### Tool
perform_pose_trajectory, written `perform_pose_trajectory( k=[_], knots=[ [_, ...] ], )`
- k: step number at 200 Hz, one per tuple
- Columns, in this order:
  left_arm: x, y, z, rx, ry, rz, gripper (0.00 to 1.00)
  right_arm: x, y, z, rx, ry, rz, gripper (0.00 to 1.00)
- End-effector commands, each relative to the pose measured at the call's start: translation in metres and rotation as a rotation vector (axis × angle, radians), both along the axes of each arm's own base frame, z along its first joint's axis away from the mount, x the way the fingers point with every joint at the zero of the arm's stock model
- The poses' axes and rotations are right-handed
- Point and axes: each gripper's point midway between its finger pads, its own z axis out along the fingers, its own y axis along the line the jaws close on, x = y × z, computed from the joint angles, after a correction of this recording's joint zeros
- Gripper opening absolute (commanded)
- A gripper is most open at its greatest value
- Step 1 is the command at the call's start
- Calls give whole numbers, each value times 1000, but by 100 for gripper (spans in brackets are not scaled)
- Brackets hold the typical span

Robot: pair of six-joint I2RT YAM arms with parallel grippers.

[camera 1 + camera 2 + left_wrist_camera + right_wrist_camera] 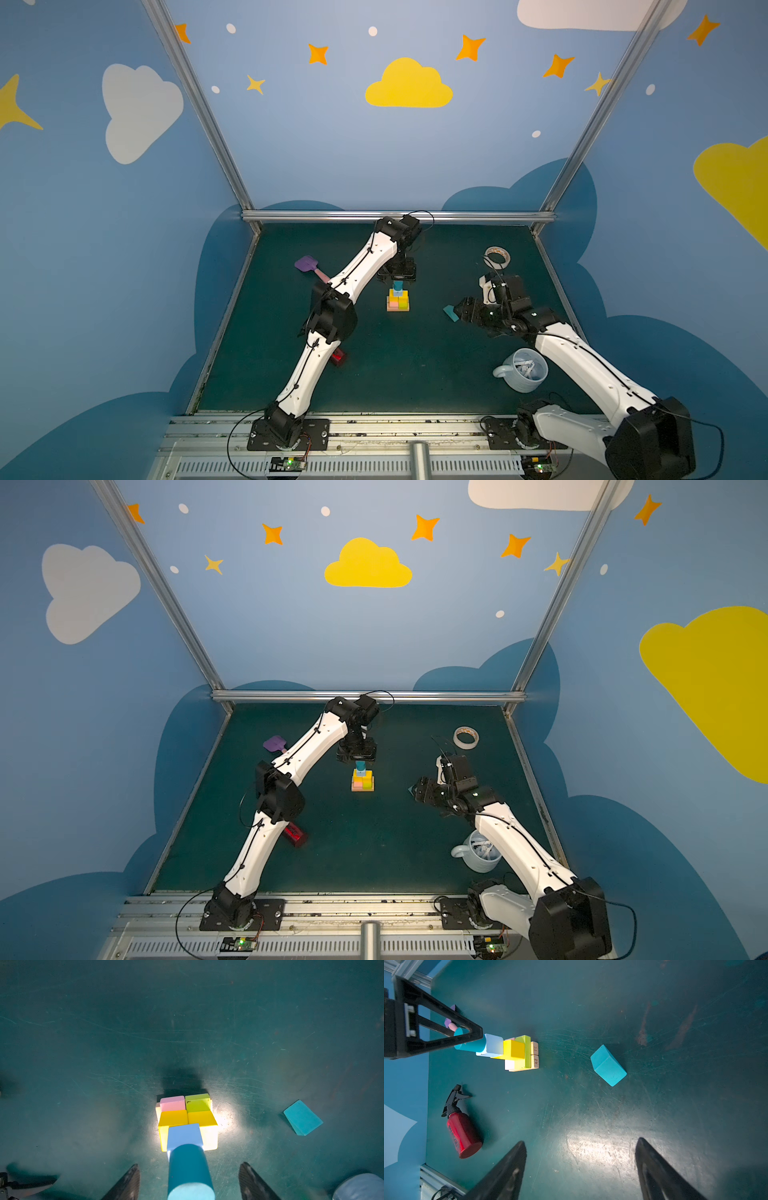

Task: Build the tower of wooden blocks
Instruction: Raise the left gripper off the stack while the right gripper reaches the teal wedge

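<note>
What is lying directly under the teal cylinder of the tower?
The teal cylinder stands on a pale-blue cube, which rests on two yellow cubes. Below those, a pink slab and a lime slab show. The cube's face beneath the cylinder is hidden.

Tower point(398, 297) stood upright mid-mat, stepped, partly built. Base was two tan bars point(535, 1055) side by side, flat on the mat point(374, 374), with numbers printed on their end faces. On them sat pink slab point(172, 1103) and lime slab point(197, 1102), side by side and touching. Next layer was two yellow cubes point(173, 1119), touching, set toward one edge so part of the slab tops showed. Pale-blue cube point(184, 1134) sat across both yellows. Teal cylinder point(188, 1167) stood upright on the pale-blue cube, its top face a lighter teal. Teal house-shaped block point(450, 312) was off the tower, on its side on the mat, well apart, right of the tower in a top view
</note>
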Motion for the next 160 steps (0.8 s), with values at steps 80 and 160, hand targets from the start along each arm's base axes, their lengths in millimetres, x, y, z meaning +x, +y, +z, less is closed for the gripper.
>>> perform_pose_trajectory(
  k=[80, 160],
  knots=[
    [-7, 22, 116, -77, -233, 10, 79, 13, -5, -19, -80, 46, 24, 81],
    [-44, 34, 174, -189, -424, -4, 78, 52, -4, -49, -182, 146, 109, 81]
  ],
)
